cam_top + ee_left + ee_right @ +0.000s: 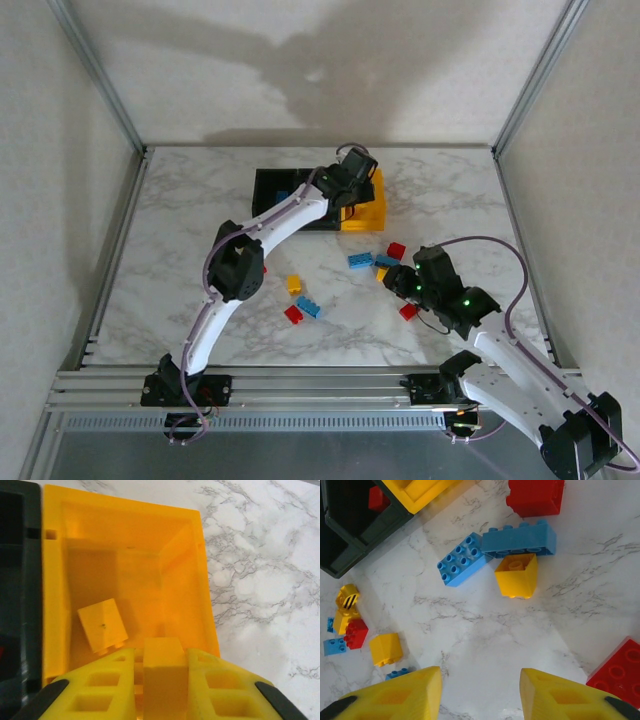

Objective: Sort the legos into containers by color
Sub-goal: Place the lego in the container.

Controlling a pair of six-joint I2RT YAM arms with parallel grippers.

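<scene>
Marbled white tabletop [200, 200], strewn at centre with small red, blue and yellow studded plastic bricks [360, 260]. At 12 o'clock, over open yellow plastic bin [52, 580], left gripper [160, 655] clamped on a yellow plastic brick [162, 680]; second yellow brick [102, 625] lying inside. At 4 o'clock, right gripper [480, 690] partly open, holding nothing.

Yellow bin [125, 504], black bins [262, 200], red, blue, yellow legos [520, 537], grey-veined white table [180, 200].
</scene>
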